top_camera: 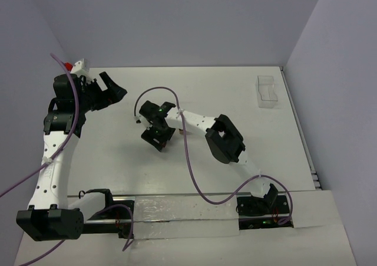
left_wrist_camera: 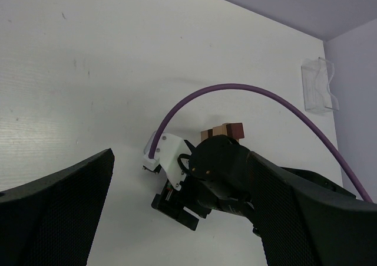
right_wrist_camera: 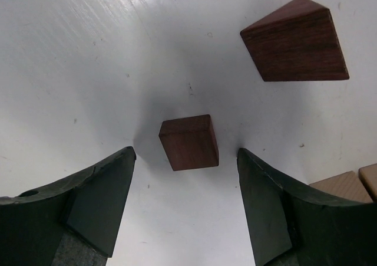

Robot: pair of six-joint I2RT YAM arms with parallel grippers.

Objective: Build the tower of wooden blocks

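In the right wrist view a dark brown wood cube lies on the white table, between the tips of my open right gripper and touching neither finger. A second dark brown block sits up and to the right. Two tan blocks show at the lower right edge. The left wrist view shows tan and brown blocks just beyond the right gripper. No slim tower shows. My left gripper is open and empty, raised at the far left, its fingers wide apart.
A clear plastic tray stands at the back right near the wall; it also shows in the left wrist view. A purple cable arches over the right wrist. Walls close the table at the back and right.
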